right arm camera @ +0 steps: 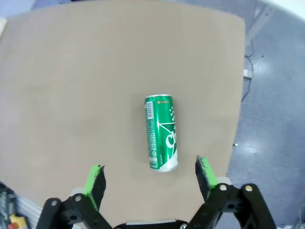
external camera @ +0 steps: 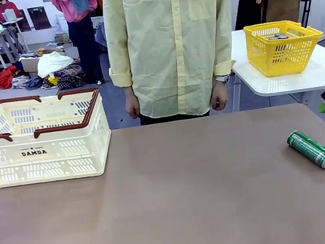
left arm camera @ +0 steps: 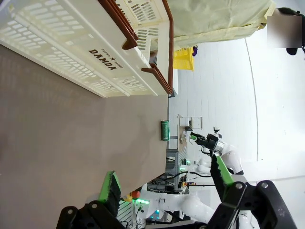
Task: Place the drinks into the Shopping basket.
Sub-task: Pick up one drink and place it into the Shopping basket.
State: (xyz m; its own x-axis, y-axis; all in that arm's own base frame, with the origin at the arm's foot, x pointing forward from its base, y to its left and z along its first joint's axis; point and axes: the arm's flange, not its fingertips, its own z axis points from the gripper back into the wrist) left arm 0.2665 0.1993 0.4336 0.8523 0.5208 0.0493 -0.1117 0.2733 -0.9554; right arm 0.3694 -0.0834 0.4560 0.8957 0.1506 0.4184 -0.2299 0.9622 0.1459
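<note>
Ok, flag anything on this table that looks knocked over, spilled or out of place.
The green can lies on its side near the table's right edge rather than standing upright. No spill shows around it. The Shopping basket sits level at the far left and looks intact.

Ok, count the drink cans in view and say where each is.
1: a green can lying on its side near the right edge of the table. Another could be hidden inside the Shopping basket.
</note>
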